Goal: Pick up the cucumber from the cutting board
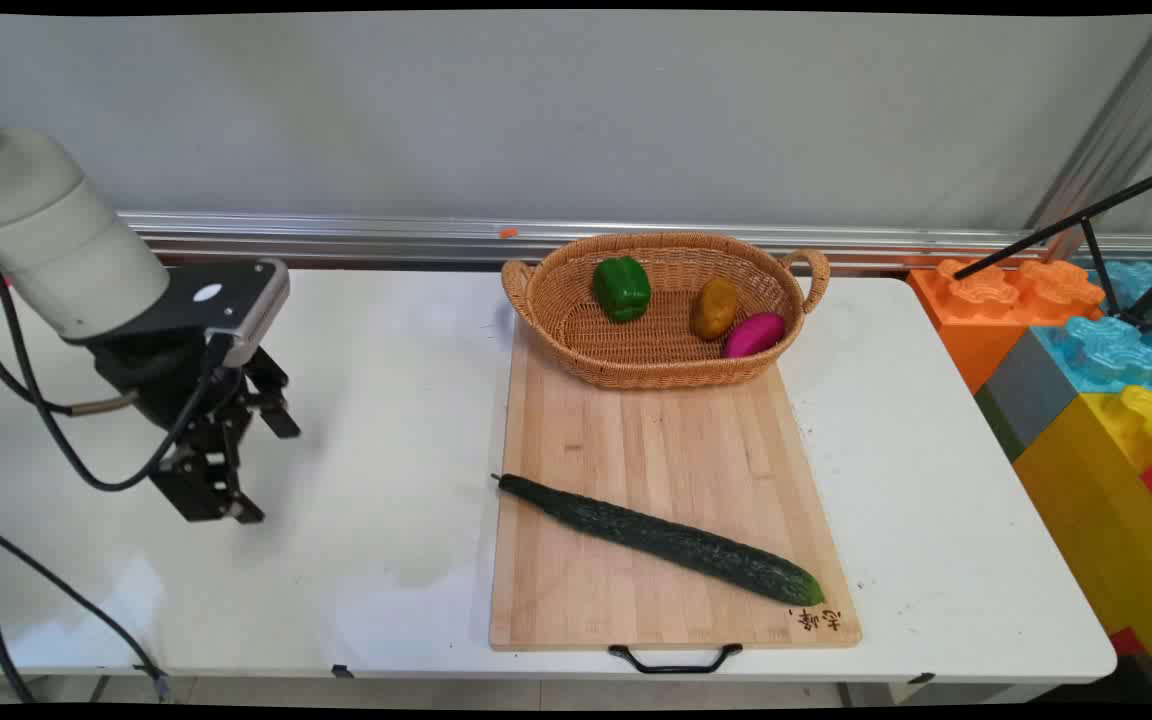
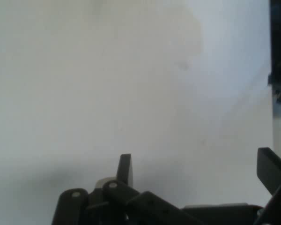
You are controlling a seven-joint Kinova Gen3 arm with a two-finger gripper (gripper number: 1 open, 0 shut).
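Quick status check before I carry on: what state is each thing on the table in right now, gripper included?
Black two-finger gripper: open, empty, over bare white table.
Long dark green cucumber: lying diagonally on the wooden cutting board.
Woven wicker basket: upright at the board's far end.
Green bell pepper, brownish-yellow potato, magenta oval vegetable: inside the basket.

We see a white table [image 1: 386, 560] carrying a wooden board [image 1: 666, 440] that runs from near the far edge to the near edge, its black handle [image 1: 674, 660] overhanging the near edge. The table's left half lies bare, also in the hand view [image 2: 107, 84].
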